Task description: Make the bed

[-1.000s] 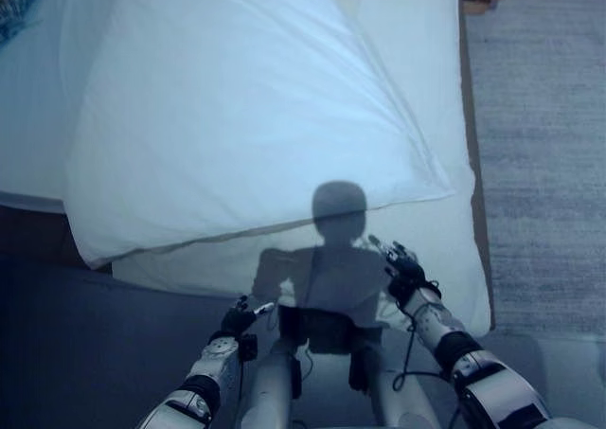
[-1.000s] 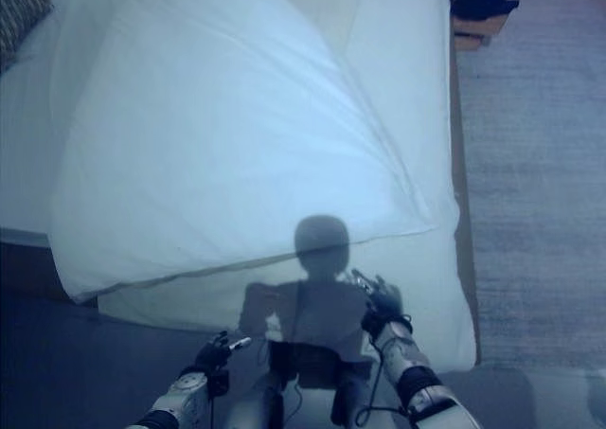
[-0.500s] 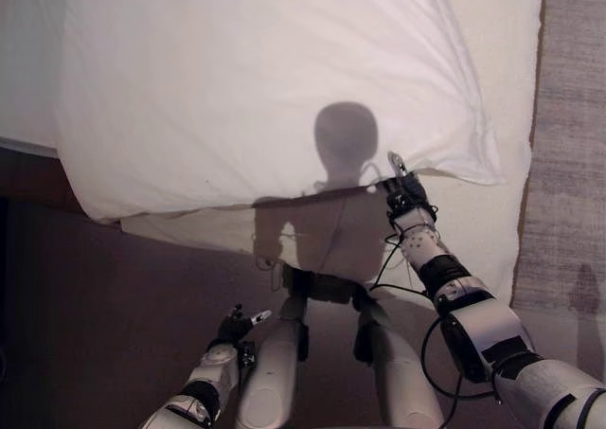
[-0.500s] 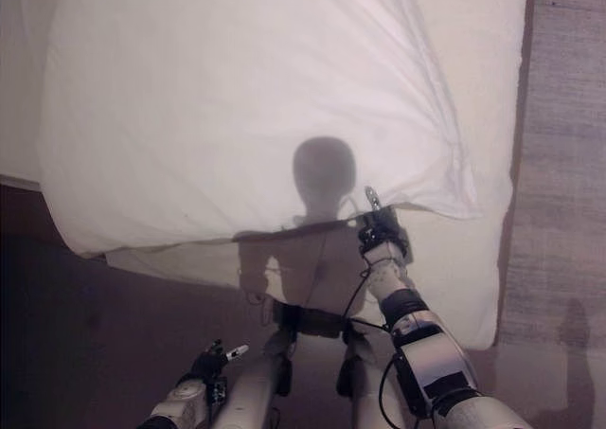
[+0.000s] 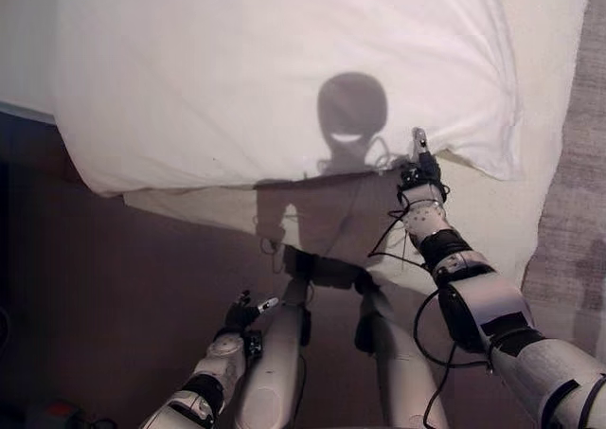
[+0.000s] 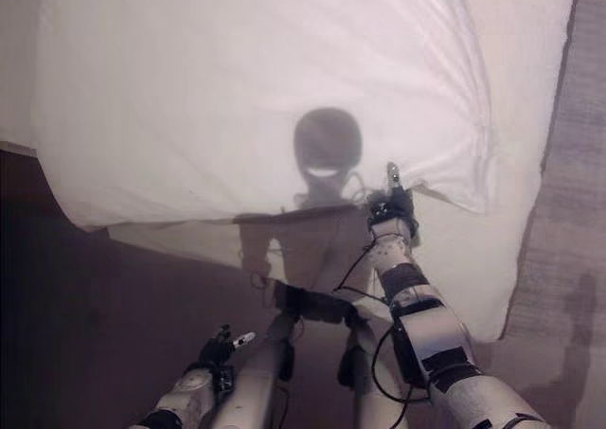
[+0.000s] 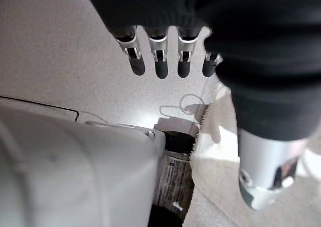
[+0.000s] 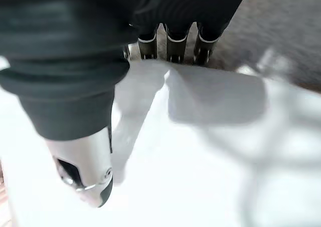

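Observation:
A white duvet (image 5: 265, 60) lies across the bed, and its near edge runs over the white sheet (image 5: 492, 211) that covers the mattress. My right hand (image 5: 421, 175) reaches out to that near edge, close to the duvet's right corner (image 5: 507, 159). It is open. In the right wrist view its fingers (image 8: 170, 46) touch a fold of the white cloth (image 8: 215, 96), while the thumb (image 8: 85, 172) stands apart and straight. My left hand (image 5: 241, 315) hangs low in front of the bed, open and holding nothing, its fingers (image 7: 160, 61) relaxed.
The sheet hangs down the mattress side toward me. Dark floor (image 5: 76, 287) lies to the left of the bed and a grey rug (image 5: 579, 249) to its right. The duvet's left corner (image 5: 95, 178) overhangs the mattress edge.
The camera has tipped down and nearer the bed. My right hand has moved forward from the mattress side to the duvet's near edge. The left hand has stayed low.

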Robot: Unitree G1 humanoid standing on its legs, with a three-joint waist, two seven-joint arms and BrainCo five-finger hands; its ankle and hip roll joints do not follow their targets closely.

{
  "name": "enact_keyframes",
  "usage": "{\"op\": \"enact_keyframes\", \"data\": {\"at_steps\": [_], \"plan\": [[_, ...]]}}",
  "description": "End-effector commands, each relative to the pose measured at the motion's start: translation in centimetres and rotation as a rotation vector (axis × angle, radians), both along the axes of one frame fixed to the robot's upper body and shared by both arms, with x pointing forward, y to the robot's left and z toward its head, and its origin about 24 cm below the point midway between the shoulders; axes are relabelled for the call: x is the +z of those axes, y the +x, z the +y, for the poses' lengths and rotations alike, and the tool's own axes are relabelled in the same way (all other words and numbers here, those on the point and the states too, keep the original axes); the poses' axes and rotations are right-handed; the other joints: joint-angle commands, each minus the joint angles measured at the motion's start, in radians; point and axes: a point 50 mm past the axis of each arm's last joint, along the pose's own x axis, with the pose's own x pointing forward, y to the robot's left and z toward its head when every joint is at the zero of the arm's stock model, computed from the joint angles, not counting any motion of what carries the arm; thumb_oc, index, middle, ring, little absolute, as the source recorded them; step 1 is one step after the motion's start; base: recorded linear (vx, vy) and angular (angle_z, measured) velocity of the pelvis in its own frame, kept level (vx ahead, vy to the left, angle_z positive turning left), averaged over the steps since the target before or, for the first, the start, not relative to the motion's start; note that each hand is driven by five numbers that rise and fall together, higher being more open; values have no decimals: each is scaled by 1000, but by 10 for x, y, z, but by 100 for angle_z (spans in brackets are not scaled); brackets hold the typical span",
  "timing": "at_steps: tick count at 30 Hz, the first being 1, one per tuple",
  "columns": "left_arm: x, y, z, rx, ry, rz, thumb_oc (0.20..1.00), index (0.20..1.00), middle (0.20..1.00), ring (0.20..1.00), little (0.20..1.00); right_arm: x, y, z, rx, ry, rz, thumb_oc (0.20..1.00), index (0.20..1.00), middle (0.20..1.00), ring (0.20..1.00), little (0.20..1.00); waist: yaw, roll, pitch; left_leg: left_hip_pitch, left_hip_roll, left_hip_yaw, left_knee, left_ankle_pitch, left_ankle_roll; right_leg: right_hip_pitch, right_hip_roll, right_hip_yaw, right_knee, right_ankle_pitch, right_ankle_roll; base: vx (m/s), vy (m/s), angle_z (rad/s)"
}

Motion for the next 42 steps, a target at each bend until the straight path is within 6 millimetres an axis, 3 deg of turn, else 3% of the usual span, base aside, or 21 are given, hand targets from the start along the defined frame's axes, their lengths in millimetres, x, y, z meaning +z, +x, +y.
{"op": "enact_keyframes", "data": {"at_steps": [1,8,14,26,35,42], "plan": [[4,3,-6,15,-23,-29,1000,1000,1000,1000,1000,80,7,-28,-102,-53,-198,200,200,200,200,200,6,-12,10,-42,-48,2,122,-114,-19,75,-113,15,56,28,116,10,-8,3],[24,12,-28,-59,-153,-160,1000,1000,1000,1000,1000,108,7,-27,-111,-89,-266,200,200,200,200,200,15,9,10,-35,-53,-1,111,-107,-22,74,-113,16,47,31,118,5,-4,3],[55,14,-67,-230,-446,-264,1000,1000,1000,1000,1000,129,6,-24,-85,-143,-331,200,200,200,200,200,13,26,10,-35,-58,7,97,-98,-31,72,-114,13,29,45,124,0,0,0],[157,40,-145,-463,-846,-464,1000,1000,1000,1000,1000,161,-11,31,48,-326,-545,200,200,200,200,200,-74,-2,10,-28,-60,39,88,-95,-35,45,-118,47,36,63,134,-13,18,-3],[191,87,-152,-93,-1111,-485,1000,1000,1000,1000,1000,147,-18,63,144,-355,-562,200,200,200,200,200,-129,-49,10,-28,-48,84,118,-110,-24,16,-105,97,36,84,139,-21,8,-22],[236,114,-130,118,-1225,-654,1000,1000,1000,1000,1000,119,-29,61,129,-308,-548,200,200,200,200,200,-157,-68,10,-25,-40,94,127,-112,-26,12,-97,103,37,88,137,-5,-33,-7]]}}
